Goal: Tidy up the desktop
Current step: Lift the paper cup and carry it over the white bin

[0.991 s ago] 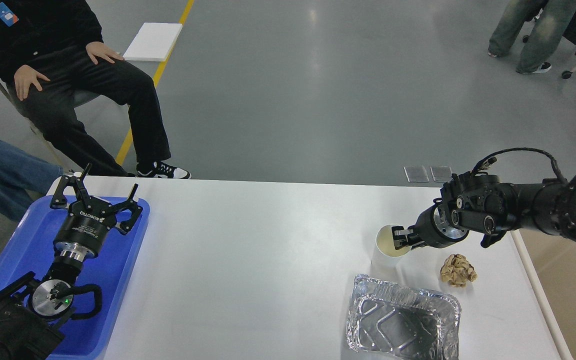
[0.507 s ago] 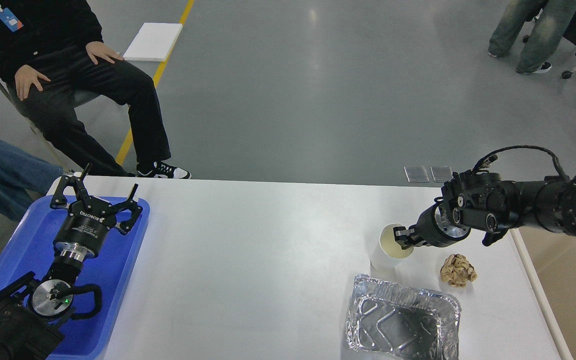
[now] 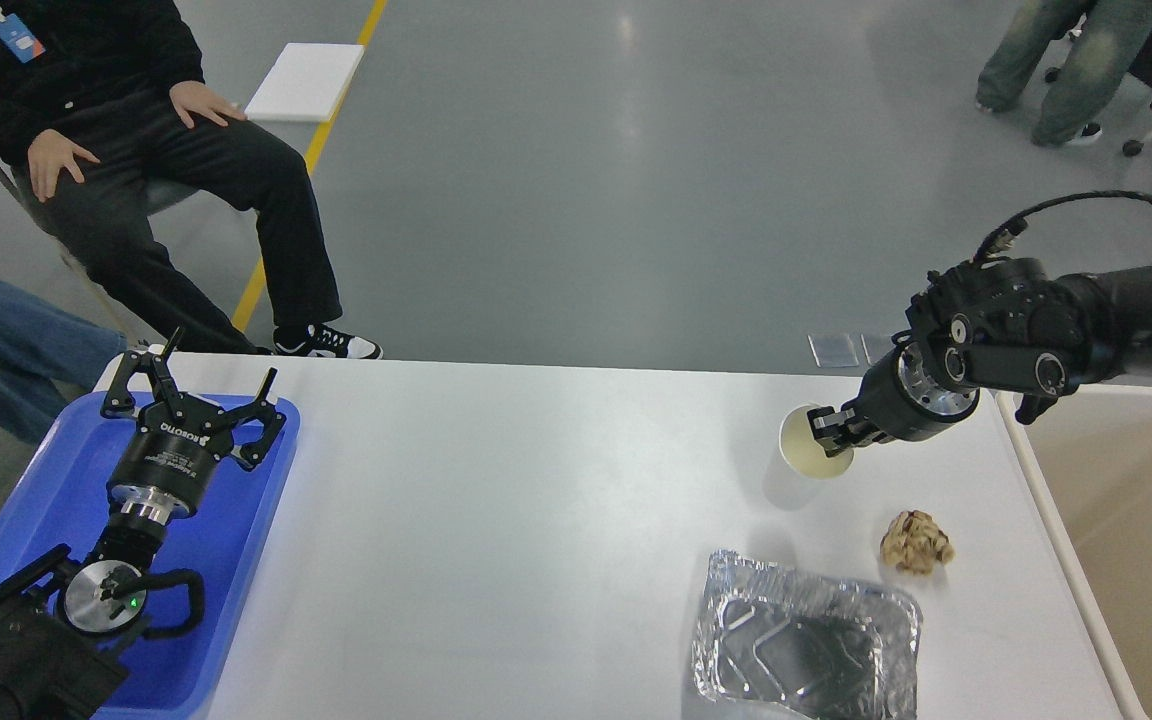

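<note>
At right of centre, the right gripper (image 3: 833, 437) pinches the rim of a white paper cup (image 3: 808, 462), one finger inside the mouth, the cup tilted above the desktop (image 3: 496, 520). Below it, a crumpled brown paper ball (image 3: 916, 542) lies just above and to the right of a foil tray (image 3: 804, 640) at the bottom edge. At left, the left gripper (image 3: 198, 375) hangs spread wide over a blue tray (image 3: 236, 560). A beige bin (image 3: 1126, 500) fills the right edge.
</note>
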